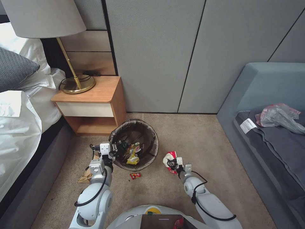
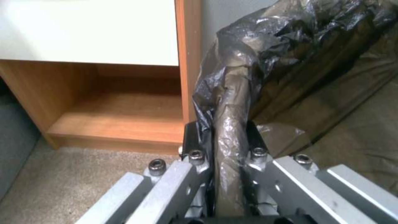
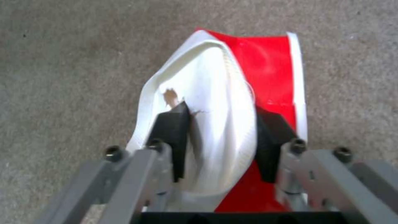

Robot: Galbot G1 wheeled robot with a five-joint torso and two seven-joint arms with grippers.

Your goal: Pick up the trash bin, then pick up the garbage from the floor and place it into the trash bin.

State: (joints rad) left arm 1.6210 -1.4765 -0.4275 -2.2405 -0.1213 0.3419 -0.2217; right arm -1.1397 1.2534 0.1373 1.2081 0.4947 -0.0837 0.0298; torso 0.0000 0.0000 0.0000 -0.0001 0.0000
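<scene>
You have the small round plastic trash bin (image 1: 135,144) with the dark brown bag folded over its rim in hand already: your left gripper (image 1: 111,153) is clamped on the near-left part of that rim, one finger outside and one inside the liner, as the left wrist view shows (image 2: 226,146). The bin is tipped, its mouth facing up and toward the robot, so you can see yellow and red wrappers (image 1: 132,154) lying inside. That much of the garbage looks done.

To the right of the bin, well clear of its rim, your right gripper (image 1: 173,163) is closing on a crumpled red-and-white snack wrapper (image 3: 232,102); its black pads (image 3: 172,130) are on both sides of the white folded part. I cannot tell whether the wrapper is lifted off the beige-brown short-pile carpet (image 1: 203,149) or still lies on it. Its long axis runs roughly away from the gripper, in line with the fingers, red face outward.

Left to collect, judging from the head view: a small red wrapper (image 1: 135,175) on the carpet just in front of the bin, and a crumpled brown paper bag (image 1: 86,175) to the bin's left, partly hidden behind your left arm (the wooden nightstand (image 1: 95,105) stands just behind the bin).
</scene>
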